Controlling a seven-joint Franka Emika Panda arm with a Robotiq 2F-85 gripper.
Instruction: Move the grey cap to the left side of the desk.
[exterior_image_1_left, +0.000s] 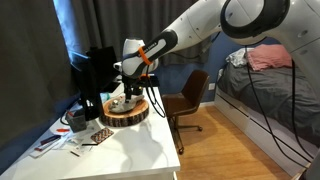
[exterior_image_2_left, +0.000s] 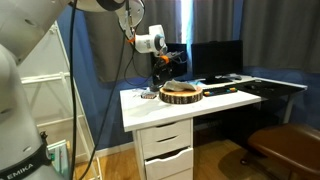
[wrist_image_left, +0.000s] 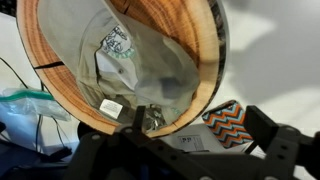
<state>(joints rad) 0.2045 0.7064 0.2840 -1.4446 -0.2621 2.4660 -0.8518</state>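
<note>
I read the pincer (exterior_image_1_left: 129, 88) as spread wide, gripping nothing, hanging just above the grey cap (wrist_image_left: 140, 65). Cap lies inside-up, labels showing, on round wood slab (wrist_image_left: 195, 50). Slab on white bench (wrist_image_left: 270, 60). Brown chair (exterior_image_1_left: 187, 100) beyond.

Counting now: one grey cap (wrist_image_left: 150, 60), just the one. One round wood slab (wrist_image_left: 207, 85). One white desk (exterior_image_2_left: 140, 110). One robot arm (exterior_image_1_left: 200, 30), and one gripper (exterior_image_1_left: 130, 90) on it. One brown swivel chair (exterior_image_1_left: 186, 100). Two dark monitors (exterior_image_2_left: 215, 58) that I can make out. One zigzag-patterned card (wrist_image_left: 222, 122). And one bed (exterior_image_1_left: 270, 95).
</note>
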